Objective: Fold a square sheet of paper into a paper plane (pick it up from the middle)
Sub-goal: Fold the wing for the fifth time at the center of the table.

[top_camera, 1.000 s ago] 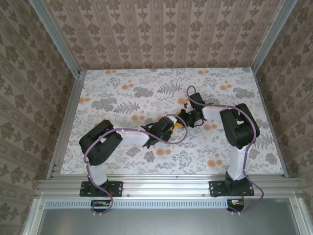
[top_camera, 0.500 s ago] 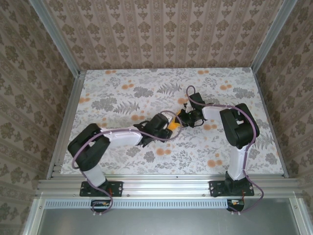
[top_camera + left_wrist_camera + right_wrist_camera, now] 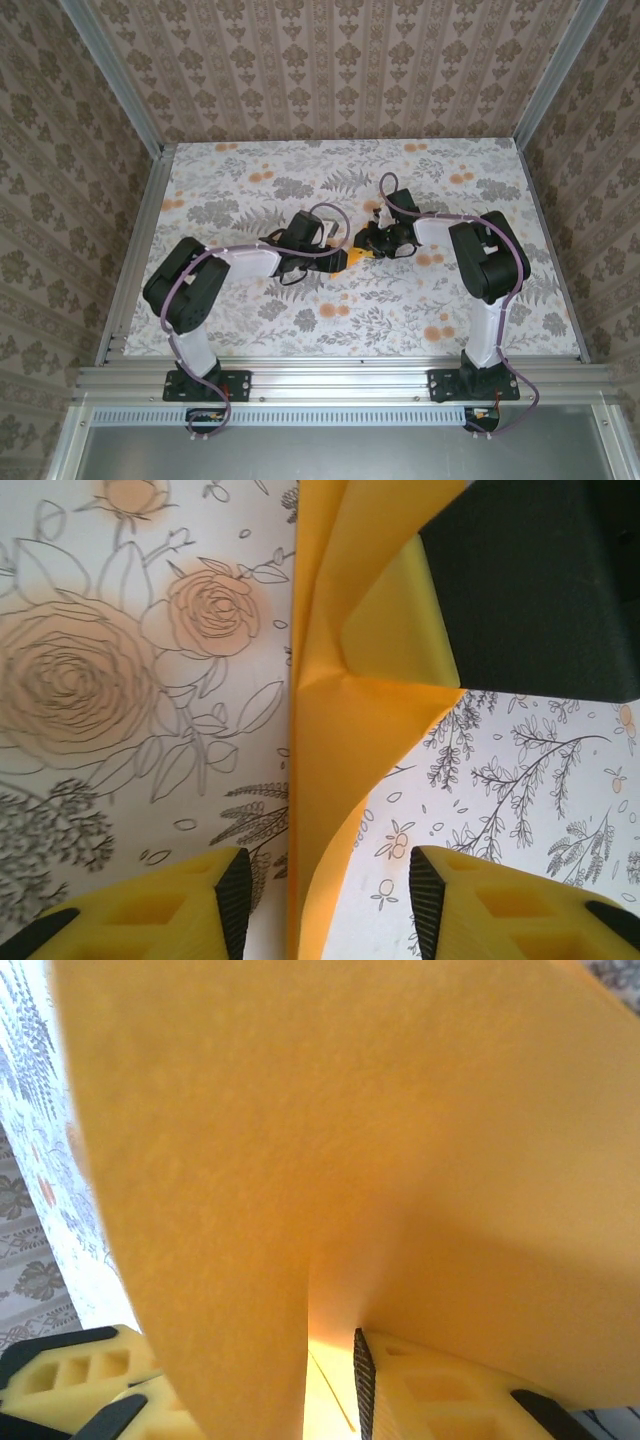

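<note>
At the middle of the flower-printed surface [image 3: 250, 200], between the two arms, a thin, bright orange-yellow sheet of paper [image 3: 340, 730] sits creased and folded into a narrower shape. The left gripper [image 3: 330, 880] is released: its yellow fingers [image 3: 130, 920] stand apart on either side of the paper's lower edge, and neither pad touches it. The right gripper [image 3: 245, 1345] meets the sheet from the opposite side. There the paper drapes over the yellow fingers [image 3: 440, 1395] and dips between them, a lit gap showing beside one pad; whether it is pinching the sheet cannot be told.
</note>
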